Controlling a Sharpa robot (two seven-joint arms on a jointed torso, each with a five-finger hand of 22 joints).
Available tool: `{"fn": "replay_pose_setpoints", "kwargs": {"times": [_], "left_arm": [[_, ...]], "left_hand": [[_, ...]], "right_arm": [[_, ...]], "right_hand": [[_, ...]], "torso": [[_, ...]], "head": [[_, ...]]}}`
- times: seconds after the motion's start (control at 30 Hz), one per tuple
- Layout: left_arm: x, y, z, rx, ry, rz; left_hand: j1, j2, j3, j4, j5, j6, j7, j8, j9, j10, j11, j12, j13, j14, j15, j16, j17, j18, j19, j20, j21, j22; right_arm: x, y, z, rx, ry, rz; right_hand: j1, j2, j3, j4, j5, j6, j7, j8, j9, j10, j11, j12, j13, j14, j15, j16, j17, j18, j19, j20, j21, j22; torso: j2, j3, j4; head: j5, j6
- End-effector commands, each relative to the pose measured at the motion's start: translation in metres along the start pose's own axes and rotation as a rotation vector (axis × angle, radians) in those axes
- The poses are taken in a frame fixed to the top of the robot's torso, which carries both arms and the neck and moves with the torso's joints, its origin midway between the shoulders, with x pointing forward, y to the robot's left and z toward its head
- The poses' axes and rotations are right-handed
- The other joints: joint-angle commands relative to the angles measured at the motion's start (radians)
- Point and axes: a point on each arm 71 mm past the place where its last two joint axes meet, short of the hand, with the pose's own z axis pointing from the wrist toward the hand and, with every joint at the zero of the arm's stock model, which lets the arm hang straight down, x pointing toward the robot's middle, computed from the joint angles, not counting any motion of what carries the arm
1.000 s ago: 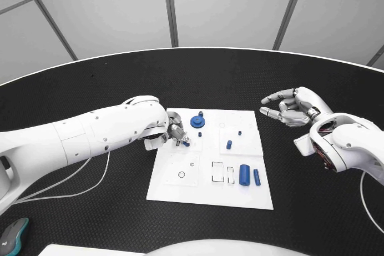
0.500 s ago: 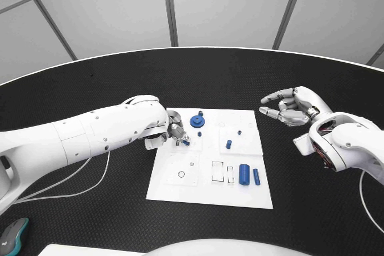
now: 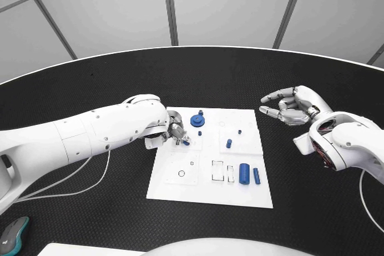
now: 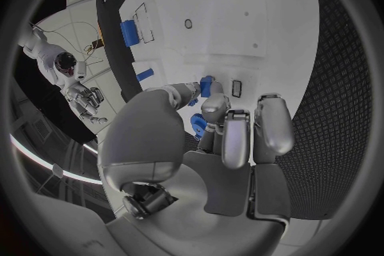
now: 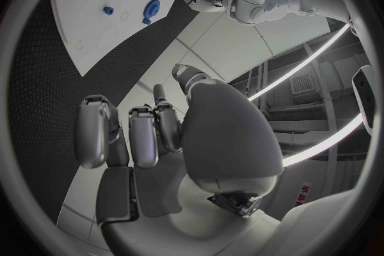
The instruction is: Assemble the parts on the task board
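Held part: a small blue part [image 4: 205,86] is pinched between the left hand's thumb and a fingertip, low over the task board [image 3: 240,195]; whether it touches the plate cannot be told.
Left hand: left hand [image 3: 175,135] sits over the board's edge at about 9 o'clock from the board's middle, fingers curled in around the small blue part.
Blue gear: a round blue gear-like part [image 3: 197,121] stands just beside the left hand, at about 1 o'clock from it.
Small pegs: a short blue peg [image 3: 229,144] stands near the board's middle; a tiny one [image 3: 239,131] lies at 1 o'clock from it.
Cylinders: a thick blue cylinder [image 3: 244,174] and a thin blue rod [image 3: 256,176] lie side by side toward 5 o'clock on the board.
Right hand: right hand [image 3: 289,107] is off the board over the black table [image 3: 96,84], at about 2 o'clock from the board; fingers loosely curled, apart, holding nothing.
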Motion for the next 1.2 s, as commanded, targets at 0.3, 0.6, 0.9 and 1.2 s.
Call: {"fn": "replay_pose_setpoints", "kwargs": {"times": [0.3,0.6,0.9,1.2], "left_arm": [[0.0000,-0.0007,0.0003,-0.002,-0.002,0.004],[0.0006,-0.0007,0.0003,-0.006,0.006,0.010],[-0.0002,-0.0002,0.0008,-0.013,0.000,0.006],[-0.0004,-0.0006,0.0005,-0.011,-0.008,0.001]], "left_hand": [[0.003,0.008,0.148,-0.142,0.002,0.005,0.000,0.004,0.001,0.007,-0.001,0.007,0.003,0.082,-0.008,0.005,0.177,-0.006,0.005,0.002,0.003,0.000],[0.003,0.007,0.150,-0.145,0.001,0.006,0.000,0.004,0.002,0.009,-0.001,0.009,0.005,0.082,-0.008,0.005,0.177,-0.006,0.006,0.002,0.004,0.002],[0.003,0.007,0.150,-0.145,0.001,0.006,0.000,0.004,0.002,0.009,-0.001,0.009,0.005,0.082,-0.008,0.005,0.177,-0.006,0.006,0.002,0.004,0.002],[0.002,0.006,0.152,-0.148,0.001,0.007,-0.001,0.005,0.002,0.012,-0.002,0.012,0.009,0.082,-0.009,0.005,0.177,-0.006,0.006,0.002,0.004,0.003]], "right_arm": [[0.0002,0.0001,0.0001,-0.001,0.001,0.000],[0.0002,0.0001,0.0001,0.000,0.002,0.000],[0.0003,0.0001,0.0000,-0.001,0.002,0.000],[0.0002,0.0001,0.0000,-0.001,0.002,0.000]], "right_hand": [[-0.003,-0.010,0.007,0.001,0.003,-0.006,0.000,0.006,-0.002,0.006,0.000,0.002,0.092,0.061,-0.008,-0.003,0.069,0.007,0.001,-0.004,-0.007,0.060],[-0.003,-0.010,0.007,0.001,0.003,-0.006,0.000,0.006,-0.002,0.006,0.000,0.002,0.092,0.061,-0.008,-0.003,0.069,0.007,0.001,-0.004,-0.007,0.060],[-0.003,-0.010,0.007,0.001,0.003,-0.006,0.000,0.006,-0.002,0.006,0.000,0.002,0.092,0.061,-0.008,-0.003,0.069,0.007,0.001,-0.004,-0.007,0.060],[-0.005,-0.011,0.009,0.002,0.004,-0.005,0.000,0.008,-0.002,0.007,-0.001,0.003,0.093,0.062,-0.009,-0.003,0.071,0.006,0.003,-0.005,-0.005,0.062]], "torso": [[0.000,0.0004,-0.0005],[0.000,0.0000,0.0001],[0.000,-0.0001,-0.0004],[0.001,-0.0001,0.0003]], "head": [[0.000,-0.002],[-0.001,-0.003],[0.000,-0.004],[-0.002,-0.005]]}}
